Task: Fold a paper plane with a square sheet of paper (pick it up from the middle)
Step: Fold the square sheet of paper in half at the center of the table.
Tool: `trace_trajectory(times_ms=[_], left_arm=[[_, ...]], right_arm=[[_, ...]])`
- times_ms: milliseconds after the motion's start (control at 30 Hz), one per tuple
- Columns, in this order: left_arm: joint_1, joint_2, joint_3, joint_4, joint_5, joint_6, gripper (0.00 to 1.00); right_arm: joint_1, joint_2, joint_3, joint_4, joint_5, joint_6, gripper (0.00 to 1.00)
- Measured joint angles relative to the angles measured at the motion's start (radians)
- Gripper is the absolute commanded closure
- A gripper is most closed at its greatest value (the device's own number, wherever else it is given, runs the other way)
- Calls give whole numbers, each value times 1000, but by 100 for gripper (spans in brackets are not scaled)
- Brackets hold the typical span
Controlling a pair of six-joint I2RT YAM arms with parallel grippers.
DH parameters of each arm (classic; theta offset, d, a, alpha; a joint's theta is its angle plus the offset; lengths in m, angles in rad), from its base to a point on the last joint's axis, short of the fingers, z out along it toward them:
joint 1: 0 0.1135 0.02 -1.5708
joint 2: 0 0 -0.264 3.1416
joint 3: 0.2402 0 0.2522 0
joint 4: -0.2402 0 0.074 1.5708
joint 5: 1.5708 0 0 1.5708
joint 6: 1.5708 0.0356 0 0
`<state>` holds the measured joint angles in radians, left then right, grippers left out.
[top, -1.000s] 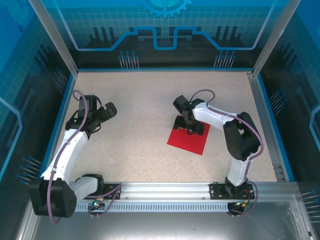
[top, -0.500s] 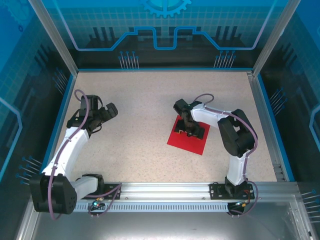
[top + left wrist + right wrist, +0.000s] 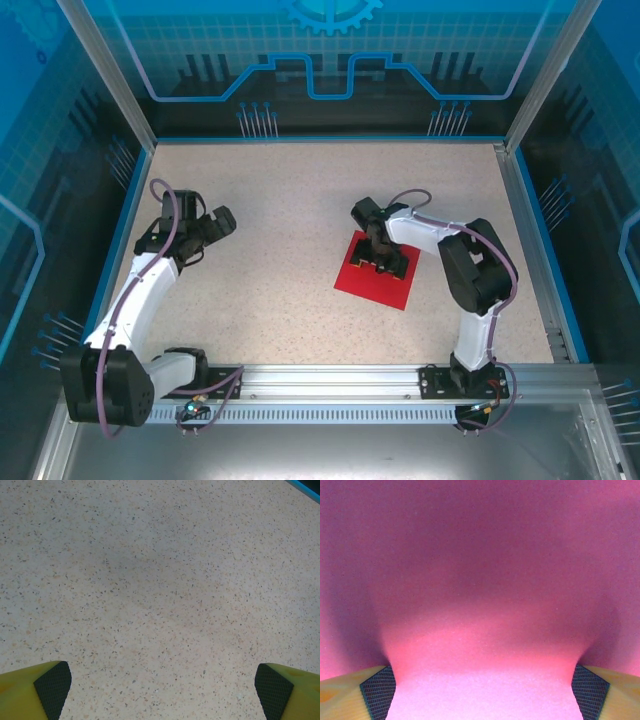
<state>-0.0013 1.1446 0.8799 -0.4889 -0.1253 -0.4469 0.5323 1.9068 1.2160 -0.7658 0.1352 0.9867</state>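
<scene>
Overhead view. A speckled beige tabletop (image 3: 280, 200) carries the square sheet of thin bright red paper (image 3: 372, 287), which lies flat right of centre, one side facing the far edge, turned only slightly askew. The right gripper (image 3: 380, 264) stands directly on the sheet's far half, its arm reaching in from the right and bent sharply at the elbow. The left gripper (image 3: 208, 232) hangs over bare table at the left, well apart from the sheet, pointing toward the far right. Both arm bases are bolted to an aluminium rail (image 3: 330, 378) along the near edge.

Right wrist view. The red sheet (image 3: 480, 605) sits very close below the lens, blurred and shadowed at the far side, brighter between the fingers. The right gripper (image 3: 482, 690) has its jaws spread wide: the black cross-hatched pads (image 3: 379, 692) sit at the two lower corners, with the paper's surface spanning the gap.

Left wrist view. The left gripper (image 3: 162, 687) is likewise spread wide, its yellow fingers with dark pads (image 3: 52, 687) at the lower corners above the bare speckled tabletop (image 3: 150, 580), holding nothing.
</scene>
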Motion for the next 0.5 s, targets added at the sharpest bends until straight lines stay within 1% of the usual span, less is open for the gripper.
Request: trace_trajectory(times_ms=[167, 500], left_arm=[[0, 1, 0, 0, 3, 0, 2], [0, 13, 0, 0, 4, 0, 2]], right_arm=[[-10, -7, -17, 10, -12, -12, 16], [-24, -24, -32, 16, -15, -27, 23]])
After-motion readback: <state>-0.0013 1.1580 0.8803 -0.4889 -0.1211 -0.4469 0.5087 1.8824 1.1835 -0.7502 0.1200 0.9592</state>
